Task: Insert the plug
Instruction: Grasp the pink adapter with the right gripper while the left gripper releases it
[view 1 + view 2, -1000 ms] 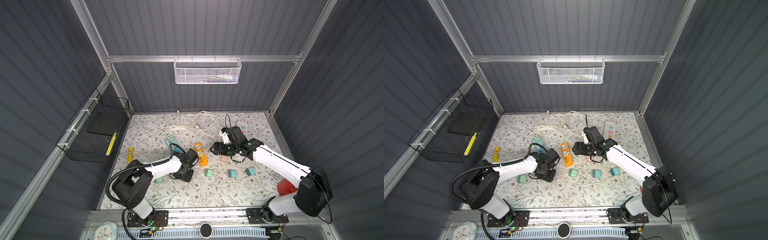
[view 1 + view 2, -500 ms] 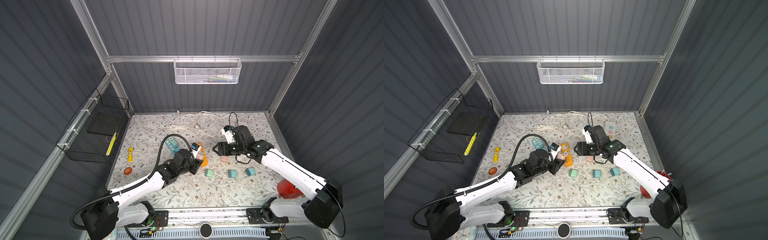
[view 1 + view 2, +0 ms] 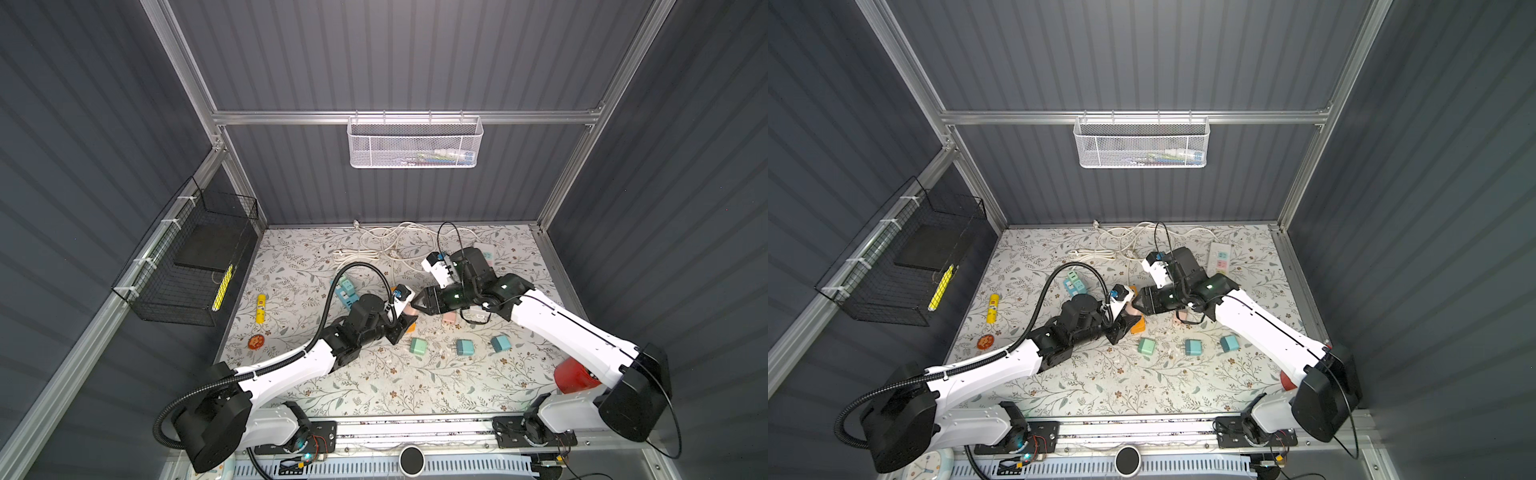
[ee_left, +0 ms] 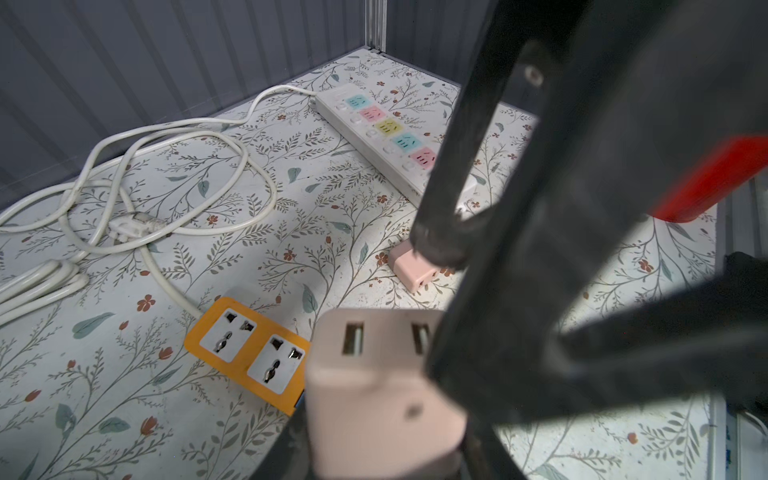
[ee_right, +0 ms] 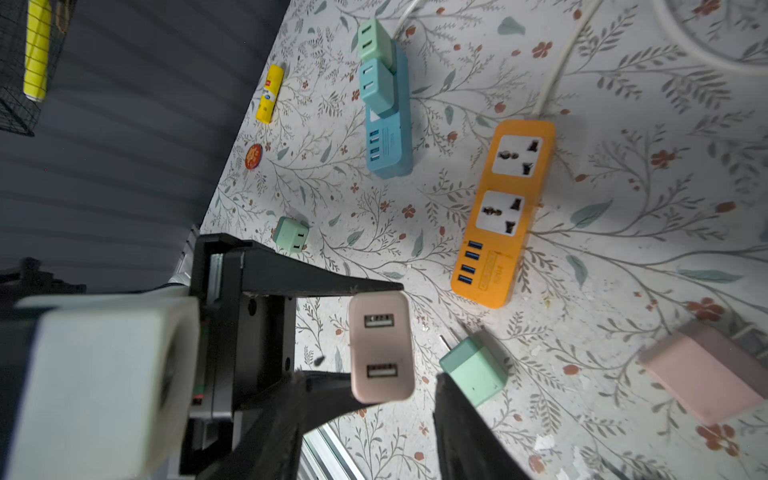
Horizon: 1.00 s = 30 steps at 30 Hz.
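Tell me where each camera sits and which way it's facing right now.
Top views: high in front, looking down on the floral table; both arms whole, left tool and right tool meeting.
Left wrist: on the left arm, looking along its tool at the pink charger it grips; right tool crosses close.
Right wrist: on the right arm, looking down between its own fingers at that charger.
Shared: every view shows the orange power strip.

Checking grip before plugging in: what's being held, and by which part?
The left gripper holds the pink charger by its opposite ends, USB ports outward.
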### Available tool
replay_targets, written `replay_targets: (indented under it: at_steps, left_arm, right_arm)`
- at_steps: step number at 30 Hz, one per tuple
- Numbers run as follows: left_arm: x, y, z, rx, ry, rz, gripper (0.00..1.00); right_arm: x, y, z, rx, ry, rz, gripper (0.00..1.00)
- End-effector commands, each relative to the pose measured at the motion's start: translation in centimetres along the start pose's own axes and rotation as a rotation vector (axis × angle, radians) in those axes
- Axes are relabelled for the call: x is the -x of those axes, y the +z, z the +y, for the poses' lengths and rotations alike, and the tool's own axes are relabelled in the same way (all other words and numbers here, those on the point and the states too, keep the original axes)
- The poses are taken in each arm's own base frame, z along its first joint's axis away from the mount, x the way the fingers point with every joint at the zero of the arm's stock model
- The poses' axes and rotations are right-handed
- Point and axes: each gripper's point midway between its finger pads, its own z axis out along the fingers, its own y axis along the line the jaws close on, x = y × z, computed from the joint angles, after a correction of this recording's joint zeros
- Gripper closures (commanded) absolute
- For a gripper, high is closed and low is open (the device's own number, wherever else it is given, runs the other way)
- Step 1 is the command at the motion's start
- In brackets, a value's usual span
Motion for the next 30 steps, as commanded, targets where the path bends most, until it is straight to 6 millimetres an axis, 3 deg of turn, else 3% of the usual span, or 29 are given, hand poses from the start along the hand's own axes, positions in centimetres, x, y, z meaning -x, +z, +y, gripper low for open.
replay_targets:
  at_steps: [1,10,11,15,16,20,24,27,30]
  left_arm:
    - [2.4,-0.5,-0.4,-0.014,0.046,-0.065,0.79]
    - [2.5,-0.7,-0.3,-0.008,0.051,-0.069,0.75]
    - [2.5,-0.7,-0.3,-0.009,0.046,-0.066,0.7]
    - [2.8,-1.0,1.3,0.082,-0.024,-0.065,0.34]
    - [3.0,-1.3,1.6,0.101,-0.027,-0.079,0.3]
    - [3.9,-3.5,2.8,0.183,-0.064,-0.138,0.09]
    - [3.3,-6.3,5.3,0.342,-0.162,-0.165,0.05]
    - [1.6,-9.1,8.7,0.564,-0.306,-0.19,0.0]
    - [-0.3,-11.1,10.0,0.665,-0.404,-0.216,0.0]
  right_arm:
    - [-0.2,1.3,0.6,0.022,-0.014,0.028,0.5]
    - [0.1,2.2,0.6,0.029,-0.008,0.023,0.71]
    - [0.2,2.2,0.6,0.024,-0.007,0.019,0.74]
    - [0.6,2.0,0.7,0.024,-0.011,-0.006,0.77]
    - [0.8,1.9,0.7,0.022,-0.014,-0.021,0.77]
    - [2.0,1.3,-0.2,-0.045,-0.027,-0.089,0.78]
    - [4.5,1.1,-3.5,-0.238,-0.101,-0.221,0.79]
    - [5.3,2.5,-5.7,-0.32,-0.1,-0.275,0.79]
    - [5.7,4.8,-7.2,-0.346,-0.079,-0.298,0.8]
